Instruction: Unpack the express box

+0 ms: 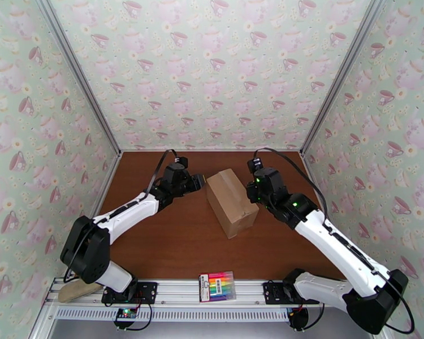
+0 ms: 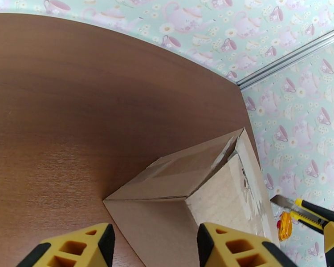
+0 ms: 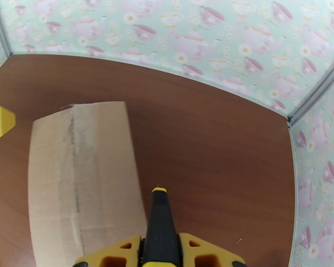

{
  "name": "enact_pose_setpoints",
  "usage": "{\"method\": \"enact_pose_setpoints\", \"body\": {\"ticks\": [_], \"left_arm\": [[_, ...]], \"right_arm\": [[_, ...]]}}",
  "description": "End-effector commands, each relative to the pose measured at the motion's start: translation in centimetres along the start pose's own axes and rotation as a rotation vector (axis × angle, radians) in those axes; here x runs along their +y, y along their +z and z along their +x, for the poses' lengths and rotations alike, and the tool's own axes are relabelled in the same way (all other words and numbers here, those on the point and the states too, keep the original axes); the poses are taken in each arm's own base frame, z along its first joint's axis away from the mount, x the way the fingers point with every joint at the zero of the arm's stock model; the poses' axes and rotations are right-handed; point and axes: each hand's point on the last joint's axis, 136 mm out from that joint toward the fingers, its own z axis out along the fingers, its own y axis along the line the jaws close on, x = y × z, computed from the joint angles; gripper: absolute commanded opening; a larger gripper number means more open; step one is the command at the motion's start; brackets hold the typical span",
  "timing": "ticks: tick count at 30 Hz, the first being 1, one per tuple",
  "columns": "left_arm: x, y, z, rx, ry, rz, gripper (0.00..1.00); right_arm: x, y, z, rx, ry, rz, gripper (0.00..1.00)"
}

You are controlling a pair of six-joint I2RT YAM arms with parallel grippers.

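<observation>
1. Under both claws, the brown table (image 1: 172, 244) spread wide with little on it.
2. Between the two claws stood the express box (image 1: 230, 201), just off the left claw's tips and close ahead and to the left of the right claw. Its flaps lay flat and shut, so I judged that nothing had been unpacked.
3. My left claw (image 2: 153, 248) sat with its jaws apart and nothing clamped, the box's near corner just beyond its fingers.
4. My right claw (image 3: 160, 252) was closed around a utility knife (image 3: 160, 219). The tip pointed forward alongside the box, apart from the cardboard.
5. Well behind both claws, by the arm bases, lay a pack of markers (image 1: 217, 286).
6. Ahead of the right claw, the tape seam (image 3: 73, 174) ran along the box's top. I couldn't tell whether it was slit. By my reckoning the cutting, the flap lifting and the emptying were all left to do.
</observation>
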Motion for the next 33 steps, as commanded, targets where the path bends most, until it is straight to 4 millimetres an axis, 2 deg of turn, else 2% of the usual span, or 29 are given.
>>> {"method": "enact_pose_setpoints", "body": {"ticks": [1, 6, 12, 14, 18, 20, 25, 33], "left_arm": [[-0.7, -1.1, -0.7, -0.025, 0.001, 0.033, 0.55], [-0.9, -1.5, -1.0, -0.029, 0.01, 0.04, 0.48], [-1.3, -1.3, -0.2, -0.001, 0.005, 0.062, 0.47], [-1.5, -1.3, 0.0, 0.006, 0.008, 0.075, 0.49], [-2.5, -1.3, 0.8, 0.037, 0.003, 0.118, 0.6], [-2.8, -1.0, 1.3, 0.056, -0.008, 0.139, 0.64], [-3.1, -0.1, 2.7, 0.103, -0.026, 0.153, 0.66], [-2.3, 0.8, 4.0, 0.14, -0.038, 0.126, 0.66]], "right_arm": [[1.8, -0.2, -0.2, -0.011, -0.031, -0.079, 0.0], [3.1, -1.1, -0.6, -0.032, -0.015, -0.145, 0.0], [2.0, -1.4, -0.8, -0.04, 0.015, -0.093, 0.0], [1.3, -1.5, -0.9, -0.045, 0.025, -0.058, 0.0], [0.7, -2.3, -2.5, -0.101, 0.064, -0.037, 0.0], [1.1, -2.8, -3.6, -0.14, 0.078, -0.07, 0.0], [2.7, -3.5, -6.3, -0.221, 0.092, -0.153, 0.0], [5.9, -2.4, -8.8, -0.268, 0.068, -0.252, 0.0]]}}
